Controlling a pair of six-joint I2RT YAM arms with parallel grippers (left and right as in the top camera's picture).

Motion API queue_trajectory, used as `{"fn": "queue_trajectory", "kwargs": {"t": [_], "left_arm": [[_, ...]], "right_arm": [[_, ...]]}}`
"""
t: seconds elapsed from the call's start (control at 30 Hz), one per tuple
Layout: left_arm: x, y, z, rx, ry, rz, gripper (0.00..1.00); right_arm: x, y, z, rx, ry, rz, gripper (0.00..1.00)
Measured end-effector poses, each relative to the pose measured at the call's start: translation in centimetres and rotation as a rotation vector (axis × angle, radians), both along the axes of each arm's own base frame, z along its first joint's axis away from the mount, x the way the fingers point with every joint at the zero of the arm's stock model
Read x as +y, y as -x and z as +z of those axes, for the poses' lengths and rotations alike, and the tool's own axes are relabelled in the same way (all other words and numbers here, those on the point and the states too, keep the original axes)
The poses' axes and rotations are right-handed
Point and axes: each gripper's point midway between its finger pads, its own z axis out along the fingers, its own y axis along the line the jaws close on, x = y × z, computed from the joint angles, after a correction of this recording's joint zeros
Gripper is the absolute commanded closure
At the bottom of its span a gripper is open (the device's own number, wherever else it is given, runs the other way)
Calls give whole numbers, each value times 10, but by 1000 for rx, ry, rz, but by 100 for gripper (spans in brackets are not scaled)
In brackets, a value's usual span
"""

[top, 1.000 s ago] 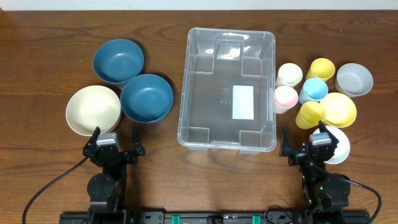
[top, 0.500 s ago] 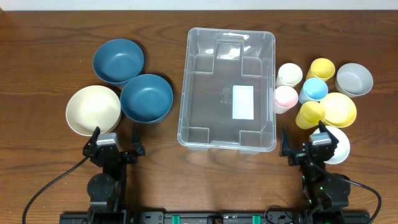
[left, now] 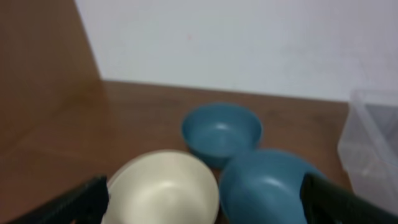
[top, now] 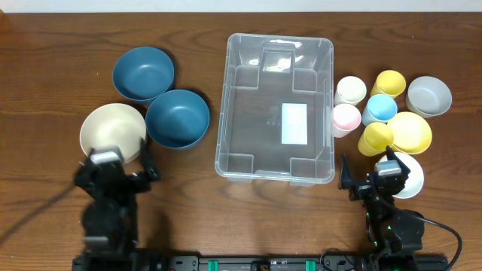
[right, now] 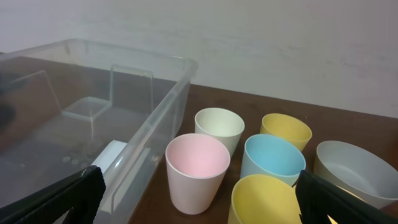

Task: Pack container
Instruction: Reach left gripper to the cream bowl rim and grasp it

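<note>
I'm worrying about the container (top: 256, 113): its clear walls are giving little to judge height by, so a bowl coming in low could be clipping the rim and shoving it. It's sitting empty at the centre of the table (top: 45, 45), showing rounded corners, a moulded base and a white label (top: 294, 124). The pink cup (top: 346, 119) is crowding its right wall. Both the left gripper (top: 114, 164), by the cream bowl (top: 105, 126), and the right gripper (top: 374, 177) are gaping, holding nothing.
</note>
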Motion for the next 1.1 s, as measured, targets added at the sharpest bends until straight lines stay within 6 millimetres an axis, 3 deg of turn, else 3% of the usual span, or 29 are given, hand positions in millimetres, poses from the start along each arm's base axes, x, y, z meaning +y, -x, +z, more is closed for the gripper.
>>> {"fn": "queue_trajectory", "kwargs": {"t": [0.17, 0.27, 0.37, 0.57, 0.67, 0.87, 1.1], "left_arm": [[-9, -17, 56, 170, -28, -56, 2], [-13, -34, 65, 257, -36, -84, 2], [-16, -50, 60, 313, -38, -97, 2], [-5, -65, 31, 413, 23, -29, 2], [21, -70, 11, 462, 141, 111, 2], [88, -67, -59, 624, 424, 408, 2], [130, -58, -123, 754, 676, 539, 2]], "right_arm": [[0, 0, 0, 1, 0, 0, 1], [0, 0, 0, 2, 0, 0, 1], [0, 0, -1, 2, 0, 0, 1], [0, 0, -1, 2, 0, 0, 1], [0, 0, 0, 2, 0, 0, 1], [0, 0, 0, 2, 0, 0, 1], [0, 0, 0, 2, 0, 0, 1]]}}
